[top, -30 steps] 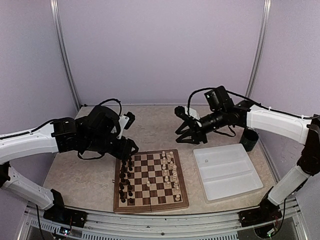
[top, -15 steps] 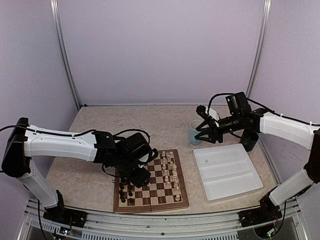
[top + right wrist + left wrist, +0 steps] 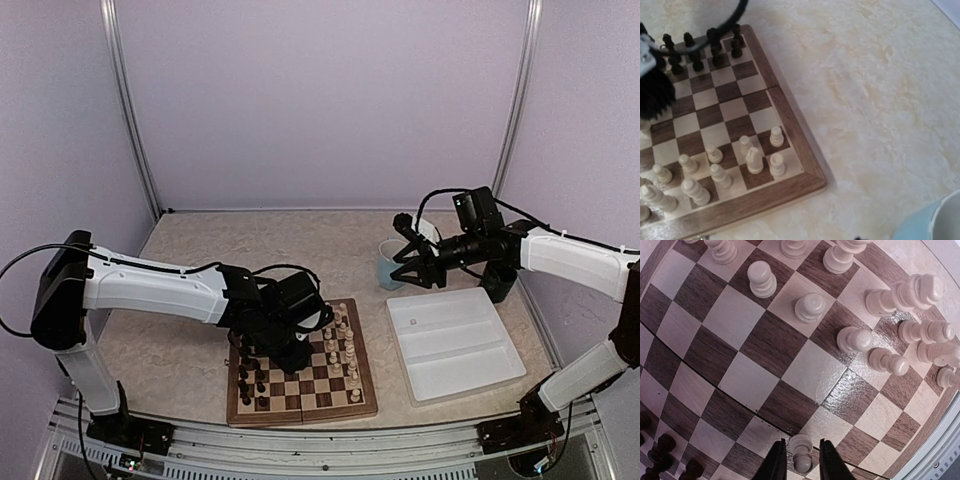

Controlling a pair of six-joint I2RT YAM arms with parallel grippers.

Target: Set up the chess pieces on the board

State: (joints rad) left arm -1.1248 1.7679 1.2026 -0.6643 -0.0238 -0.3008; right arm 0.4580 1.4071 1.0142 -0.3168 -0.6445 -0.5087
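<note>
The board (image 3: 300,414) lies at the table's near middle. Cream-white chess pieces (image 3: 340,345) stand along its right side and dark pieces (image 3: 250,385) along its left. My left gripper (image 3: 298,358) hangs low over the board's middle. In the left wrist view its fingers (image 3: 775,462) stand open on either side of a lone cream pawn (image 3: 802,452), with small gaps on both sides. My right gripper (image 3: 408,262) is open and empty, held in the air beside a light-blue cup (image 3: 388,265). The right wrist view shows the board (image 3: 795,131) and cream pieces (image 3: 754,160).
A white plastic tray (image 3: 455,345) lies right of the board, with one small piece (image 3: 413,322) at its far left corner. A dark green cup (image 3: 500,280) stands behind the tray. The light-blue cup's rim shows in the right wrist view (image 3: 935,220).
My left arm has swung from the board's far left corner to its middle and come down around the lone pawn. My right gripper has moved right to the light-blue cup, then held still.
</note>
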